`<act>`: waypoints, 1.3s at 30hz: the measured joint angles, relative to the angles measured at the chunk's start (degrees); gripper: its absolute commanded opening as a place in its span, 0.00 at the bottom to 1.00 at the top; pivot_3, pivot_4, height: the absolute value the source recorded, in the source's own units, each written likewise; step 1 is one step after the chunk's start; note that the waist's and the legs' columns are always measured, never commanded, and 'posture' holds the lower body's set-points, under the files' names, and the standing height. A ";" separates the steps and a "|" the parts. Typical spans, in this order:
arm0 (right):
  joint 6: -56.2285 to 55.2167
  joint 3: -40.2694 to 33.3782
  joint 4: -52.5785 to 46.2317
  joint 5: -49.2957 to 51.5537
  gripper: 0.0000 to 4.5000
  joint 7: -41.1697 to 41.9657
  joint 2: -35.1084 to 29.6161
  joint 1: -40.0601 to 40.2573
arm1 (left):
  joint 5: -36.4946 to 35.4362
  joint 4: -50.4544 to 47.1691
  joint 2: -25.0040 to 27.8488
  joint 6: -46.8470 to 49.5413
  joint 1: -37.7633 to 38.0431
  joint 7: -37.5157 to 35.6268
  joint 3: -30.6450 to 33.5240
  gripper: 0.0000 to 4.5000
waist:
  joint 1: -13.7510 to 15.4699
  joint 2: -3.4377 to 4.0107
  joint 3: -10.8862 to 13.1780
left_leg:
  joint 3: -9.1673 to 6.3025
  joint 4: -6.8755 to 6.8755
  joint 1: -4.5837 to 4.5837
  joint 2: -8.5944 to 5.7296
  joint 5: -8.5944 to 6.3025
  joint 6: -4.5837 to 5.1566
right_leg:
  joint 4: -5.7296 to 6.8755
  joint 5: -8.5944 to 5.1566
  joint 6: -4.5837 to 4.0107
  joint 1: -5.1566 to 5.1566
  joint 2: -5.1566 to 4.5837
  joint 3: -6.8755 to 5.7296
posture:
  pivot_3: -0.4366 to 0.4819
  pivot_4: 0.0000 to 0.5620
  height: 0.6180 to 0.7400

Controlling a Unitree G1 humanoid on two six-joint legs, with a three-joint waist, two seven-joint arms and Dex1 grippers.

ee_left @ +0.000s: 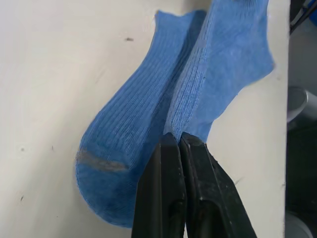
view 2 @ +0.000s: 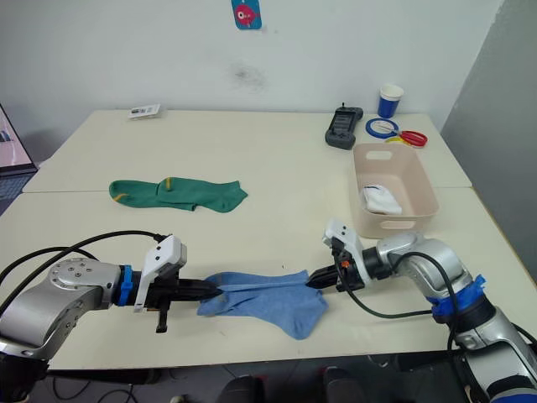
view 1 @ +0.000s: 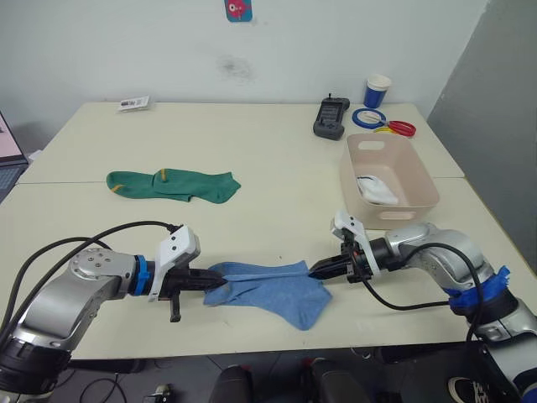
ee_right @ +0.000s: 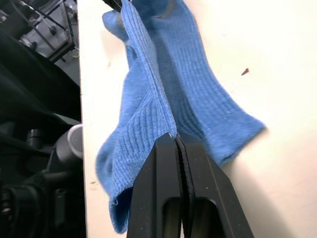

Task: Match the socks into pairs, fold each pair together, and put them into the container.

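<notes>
Two light blue socks [view 1: 273, 290] lie stacked near the table's front edge, their upper edge pulled taut between both grippers. My left gripper [view 1: 206, 278] is shut on the left end of the blue socks [ee_left: 198, 84]. My right gripper [view 1: 317, 269] is shut on the right end of the same socks [ee_right: 148, 89]. Two dark green socks [view 1: 172, 185] with yellow marks lie flat at the middle left. The pale pink container [view 1: 388, 179] stands at the right with white socks [view 1: 375, 190] inside it.
At the back right stand a black handheld device [view 1: 331, 117], a blue-and-white cup [view 1: 377, 90], a blue tape ring [view 1: 368, 117] and red scissors [view 1: 401, 128]. A small card [view 1: 134, 103] lies at the back left.
</notes>
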 measured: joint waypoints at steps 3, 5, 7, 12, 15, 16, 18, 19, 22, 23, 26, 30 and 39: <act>-0.87 0.01 1.12 -1.56 0.00 -0.10 0.97 -0.75 | 0.34 1.31 -0.41 1.17 -1.01 0.63 -0.04 0.00 | -0.01 0.00 0.00 | 0.00 0.01 0.01 0.00 0.00 0.00 | 0.02 0.00 0.00 0.01 0.00 0.00 | 0.48 0.27 1.00; -1.43 0.00 1.88 -1.99 0.00 -0.20 1.89 -0.80 | 0.25 1.98 -0.48 2.57 -1.91 1.17 -0.05 0.00 | -0.01 0.00 0.00 | 0.00 0.01 0.01 0.00 0.00 0.00 | 0.02 0.00 0.00 0.01 0.00 -0.01 | 0.48 0.27 1.00; -2.26 0.01 2.47 -2.78 0.00 -0.28 2.44 -0.80 | -0.01 3.09 -0.79 4.77 -3.35 1.46 -0.05 0.00 | 0.00 0.00 0.00 | 0.00 0.01 0.01 -0.01 0.00 0.00 | 0.03 0.00 0.00 0.01 0.01 0.00 | 0.48 0.27 1.00; -4.03 0.01 4.17 -4.63 0.00 -0.06 2.74 -1.48 | 0.99 5.43 -1.32 6.00 -5.62 1.47 -1.42 0.00 | -0.04 0.00 0.00 | 0.01 0.01 0.01 -0.01 0.00 0.00 | 0.02 0.00 0.00 0.01 0.10 0.01 | 0.48 0.27 1.00; -5.05 0.02 4.90 -6.10 0.00 -0.10 3.56 -1.52 | 1.94 6.02 -1.58 4.97 -6.04 1.23 -2.64 0.04 | -0.03 0.00 0.00 | 0.00 0.01 0.01 0.00 0.00 0.00 | 0.03 0.00 0.00 0.01 0.09 0.01 | 0.48 0.27 1.00; -5.11 0.02 5.07 -6.22 0.05 -0.13 3.89 -1.51 | 2.16 6.26 -1.69 4.68 -6.08 1.22 -3.08 0.09 | -0.04 0.00 0.00 | 0.00 0.01 0.01 0.00 0.00 0.00 | 0.04 0.00 0.00 0.01 0.09 0.01 | 0.48 0.27 1.00; -5.52 -0.01 5.21 -6.57 0.14 -0.35 4.26 -1.51 | 2.55 6.99 -2.14 4.00 -6.08 1.14 -3.33 0.19 | -0.01 0.00 0.00 | 0.00 0.02 0.01 0.01 0.00 0.00 | 0.05 0.00 0.00 0.01 0.09 0.00 | 0.48 0.27 1.00; -5.64 -0.25 5.36 -6.64 0.22 -0.55 4.37 -1.51 | 2.60 7.30 -2.40 3.60 -6.08 1.27 -3.29 0.26 | 0.01 0.00 0.00 | 0.00 0.02 0.01 0.00 0.00 0.00 | 0.05 0.00 0.00 0.01 0.09 0.00 | 0.48 0.27 1.00; -5.79 -1.61 5.83 -6.64 0.45 -1.78 4.48 -1.48 | 2.89 8.04 -3.51 3.22 -6.21 2.54 -3.04 0.47 | 0.03 0.00 0.00 | 0.01 0.03 0.00 -0.01 0.00 0.00 | 0.04 0.00 0.00 0.01 0.08 0.01 | 0.48 0.27 1.00; -5.79 -2.85 5.85 -6.54 0.54 -2.46 4.44 -1.45 | 2.94 8.62 -3.79 3.03 -6.24 3.16 -2.71 0.54 | 0.04 0.00 0.00 | 0.02 0.03 0.00 -0.01 0.00 0.00 | 0.04 0.00 0.00 0.01 0.08 0.01 | 0.48 0.27 1.00; -5.06 -6.93 4.61 -5.88 0.61 -3.78 3.11 -0.37 | 2.46 9.90 -3.93 2.91 -5.82 4.39 0.69 0.67 | 0.04 0.00 0.00 | -0.01 0.02 -0.01 0.01 0.00 0.00 | 0.04 0.00 0.00 0.01 0.01 -0.01 | 0.48 0.27 1.00; -3.25 -9.84 -1.46 -4.02 0.61 -3.87 -0.34 5.20 | 0.61 9.10 -3.37 2.71 -1.89 3.88 6.10 0.67 | -0.04 0.00 0.00 | 0.01 -0.01 0.01 0.02 0.00 0.00 | 0.03 0.00 0.00 0.01 -0.05 0.01 | 0.48 0.27 1.00; 0.07 -10.69 -12.70 -1.56 0.61 -7.71 -1.74 15.10 | -3.34 2.47 -2.79 3.91 4.50 3.03 10.99 0.67 | -0.18 0.00 -0.01 | 0.04 0.01 0.12 -0.01 0.00 -0.01 | 0.02 0.01 0.02 0.12 -0.13 0.01 | 0.48 0.27 1.00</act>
